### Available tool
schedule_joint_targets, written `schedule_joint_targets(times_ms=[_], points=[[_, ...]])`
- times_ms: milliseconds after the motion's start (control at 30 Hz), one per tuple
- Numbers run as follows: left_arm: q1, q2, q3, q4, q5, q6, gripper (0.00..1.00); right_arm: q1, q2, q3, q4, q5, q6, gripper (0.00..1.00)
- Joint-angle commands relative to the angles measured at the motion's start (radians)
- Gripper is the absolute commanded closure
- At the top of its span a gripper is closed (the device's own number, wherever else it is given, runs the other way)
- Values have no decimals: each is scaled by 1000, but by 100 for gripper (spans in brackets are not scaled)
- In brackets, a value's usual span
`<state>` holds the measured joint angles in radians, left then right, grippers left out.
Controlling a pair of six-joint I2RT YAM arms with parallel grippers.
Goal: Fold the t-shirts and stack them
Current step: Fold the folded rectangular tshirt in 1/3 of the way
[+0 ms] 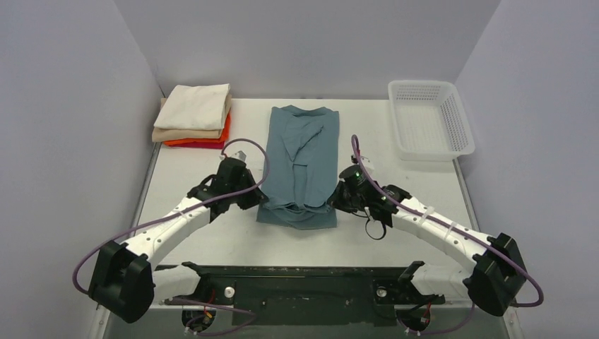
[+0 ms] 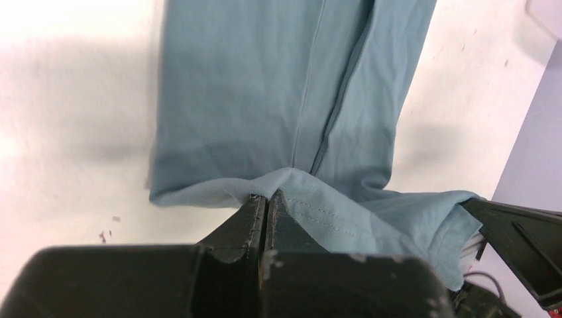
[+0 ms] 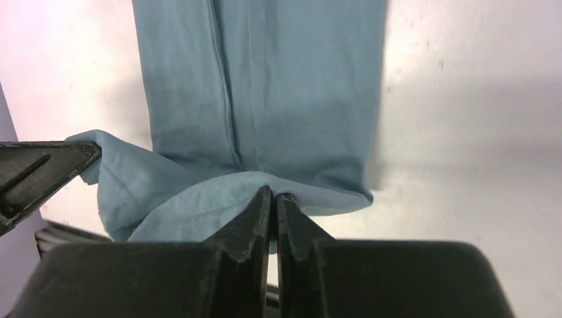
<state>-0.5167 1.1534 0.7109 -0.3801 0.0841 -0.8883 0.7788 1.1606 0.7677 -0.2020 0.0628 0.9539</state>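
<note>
The teal-blue t-shirt [image 1: 302, 162] lies mid-table, folded into a long narrow strip that runs away from me. My left gripper [image 1: 260, 200] is shut on the near left corner of its hem. In the left wrist view the gripper [image 2: 267, 197] pinches the raised cloth [image 2: 265, 99]. My right gripper [image 1: 336, 200] is shut on the near right corner. In the right wrist view the gripper [image 3: 274, 193] pinches the hem [image 3: 265, 86], lifted a little off the table. A stack of folded shirts, cream [image 1: 200, 106], tan [image 1: 185, 133], orange [image 1: 224, 131] and red [image 1: 205, 144], sits at the far left.
A white perforated plastic basket [image 1: 429, 119] stands at the far right corner. Grey walls close in the table on the left, back and right. A black mounting rail [image 1: 297, 282] runs along the near edge between the arm bases.
</note>
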Motion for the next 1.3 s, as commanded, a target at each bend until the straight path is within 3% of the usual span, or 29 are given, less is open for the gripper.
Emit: schedule_joint_targets(times_ms=[0,400,1000,1200,1267], points=[[50,102,149,95,6,80,100,-60,85,123,-7,21,-130,100],[133,422,383,76,40,182,100,-220,273,254,46,-82,-206,100],[195,666,586,70,61,217,100,-371,557,425,125,-265,-278,100],[216,740,629,79,65,216,91,-402,641,462,145,-237,-273,100],[225,764,651,78,73,215,76,-415,684,491,153,-237,-270,98]])
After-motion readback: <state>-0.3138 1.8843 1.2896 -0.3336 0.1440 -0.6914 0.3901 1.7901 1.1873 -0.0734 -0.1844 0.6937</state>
